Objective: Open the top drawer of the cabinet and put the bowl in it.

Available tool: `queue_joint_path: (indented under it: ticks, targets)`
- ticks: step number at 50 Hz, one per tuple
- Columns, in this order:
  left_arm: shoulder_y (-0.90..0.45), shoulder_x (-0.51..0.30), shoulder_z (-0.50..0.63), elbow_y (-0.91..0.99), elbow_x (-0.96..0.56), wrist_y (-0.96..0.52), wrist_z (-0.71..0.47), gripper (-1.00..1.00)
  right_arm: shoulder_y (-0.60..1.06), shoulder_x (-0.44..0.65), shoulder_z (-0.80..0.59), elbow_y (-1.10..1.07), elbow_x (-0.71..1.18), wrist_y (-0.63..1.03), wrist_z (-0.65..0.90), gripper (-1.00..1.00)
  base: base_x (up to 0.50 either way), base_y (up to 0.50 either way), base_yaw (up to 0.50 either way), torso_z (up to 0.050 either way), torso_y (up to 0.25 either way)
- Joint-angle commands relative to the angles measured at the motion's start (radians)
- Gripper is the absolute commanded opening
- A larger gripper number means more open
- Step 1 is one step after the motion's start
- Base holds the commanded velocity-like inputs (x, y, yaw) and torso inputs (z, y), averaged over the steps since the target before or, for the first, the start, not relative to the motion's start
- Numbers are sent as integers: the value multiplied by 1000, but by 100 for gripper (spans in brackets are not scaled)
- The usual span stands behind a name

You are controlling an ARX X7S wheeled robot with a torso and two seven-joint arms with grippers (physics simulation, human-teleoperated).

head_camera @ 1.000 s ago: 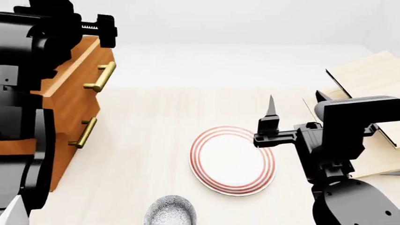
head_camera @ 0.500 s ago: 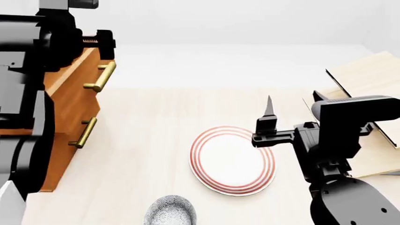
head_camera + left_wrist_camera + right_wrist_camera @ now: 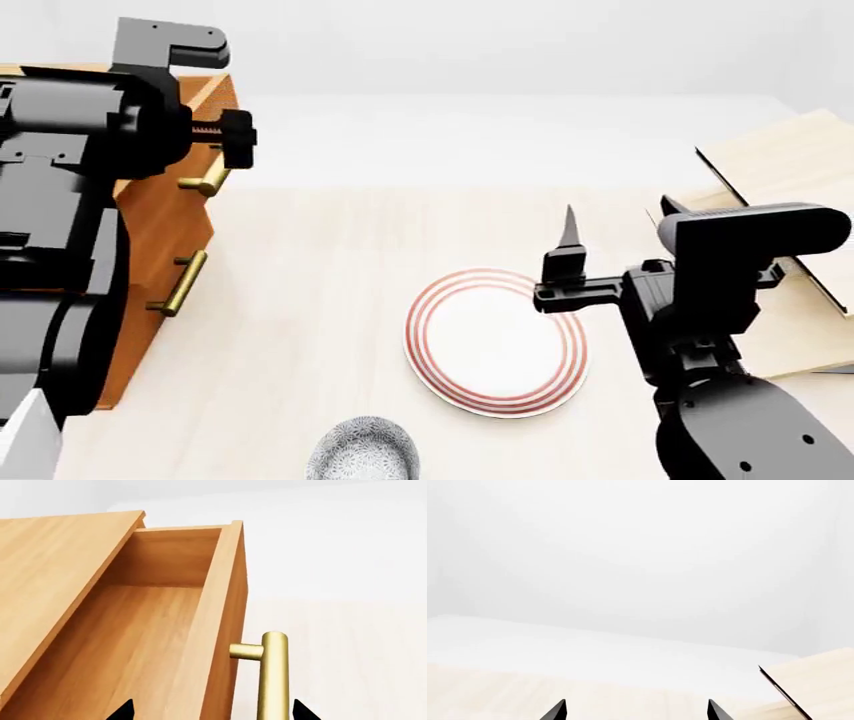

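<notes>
With the drawer [image 3: 143, 645] standing open and your left claw [image 3: 212, 711] spread wide, straddling its front and handle [image 3: 272, 675], lift clear of the cabinet [image 3: 158, 240] before fetching the bowl [image 3: 362, 450] near the plate [image 3: 497, 341]; the right claw [image 3: 636, 711] hangs open, empty.

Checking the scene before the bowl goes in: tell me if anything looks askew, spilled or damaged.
Nothing stands out. The top drawer is pulled out and bare inside, the bowl and plate sit flat on the table, and no spill or damage shows.
</notes>
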Motion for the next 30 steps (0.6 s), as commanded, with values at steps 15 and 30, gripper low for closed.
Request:
queue_joint_path:
  ticks: [15,30]
  targets:
    - [130,11,7,178,-22,-70,34,100,-2,0,-16,25,2,-21,7,100,0,0,0,0,0]
    - [224,20,18,391,-51,-167,47,100,-11,3,-15,30,5,-33,11,100,0,0,0,0,0]
